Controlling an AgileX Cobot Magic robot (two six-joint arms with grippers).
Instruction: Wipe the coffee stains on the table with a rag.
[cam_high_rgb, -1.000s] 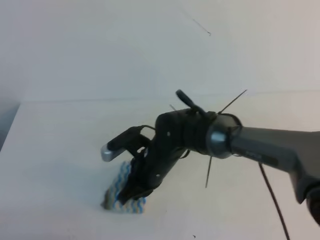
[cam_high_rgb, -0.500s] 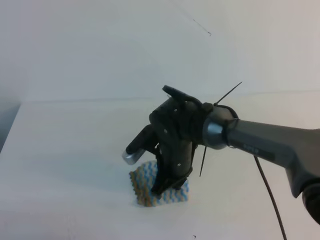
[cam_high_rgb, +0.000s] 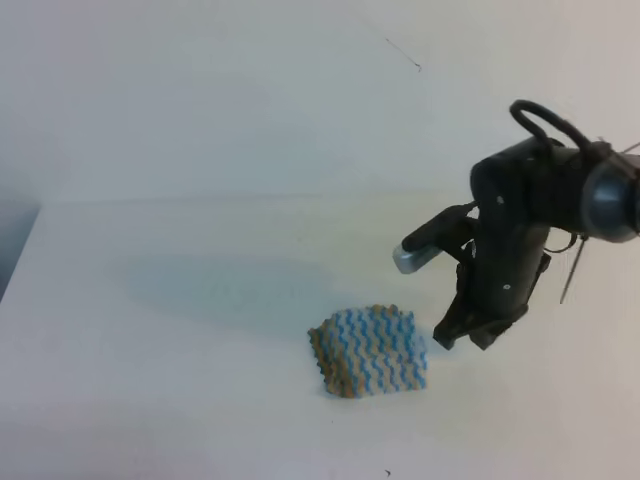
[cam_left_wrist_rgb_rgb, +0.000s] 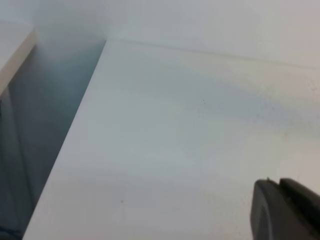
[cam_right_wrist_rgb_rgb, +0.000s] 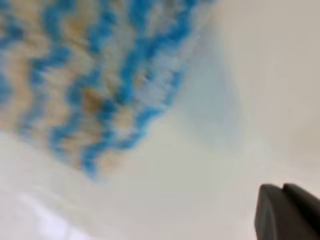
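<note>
Now rag (cam_high_rgb: 368, 352) released, left flat on table (cam_high_rgb: 150, 330); right gripper (cam_high_rgb: 470, 335) withdrawn toward 3 o'clock, holding nothing, jaw opening not discernible. No stain seen; wiping judged finished.

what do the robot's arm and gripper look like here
The right gripper is matte black, on a chunky black wrist with small pale screw heads. A short silver-tipped cylinder sticks out sideways, and a black cable loop arcs over the top. A rounded grey metallic joint sits behind the wrist. Of the left gripper, only a black finger shows.
</note>
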